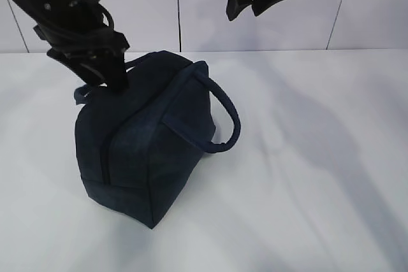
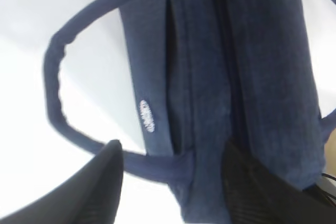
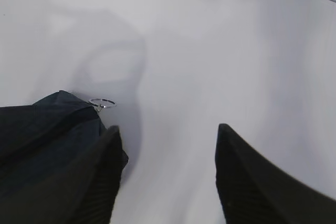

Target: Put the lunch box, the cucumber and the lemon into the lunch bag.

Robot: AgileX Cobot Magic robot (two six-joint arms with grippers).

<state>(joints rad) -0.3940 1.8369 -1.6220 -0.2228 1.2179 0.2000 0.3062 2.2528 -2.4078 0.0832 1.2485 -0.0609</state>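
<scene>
The dark navy lunch bag (image 1: 143, 138) stands on the white table (image 1: 319, 157), with one loop handle (image 1: 224, 114) hanging to its right. My left gripper (image 1: 109, 73) is open at the bag's top far-left end. In the left wrist view its jaws (image 2: 170, 177) straddle the bag's fabric (image 2: 210, 77) and a handle base, near the small white logo (image 2: 148, 116). My right gripper (image 1: 255, 1) is open and empty, raised high above the table (image 3: 168, 150). The silver ring pull (image 3: 102, 102) shows at the bag's end (image 3: 42, 124). The lunch box, cucumber and lemon are out of view.
A white panelled wall (image 1: 268, 30) runs along the back of the table. The bag's other handle (image 2: 52, 77) loops out over the table in the left wrist view.
</scene>
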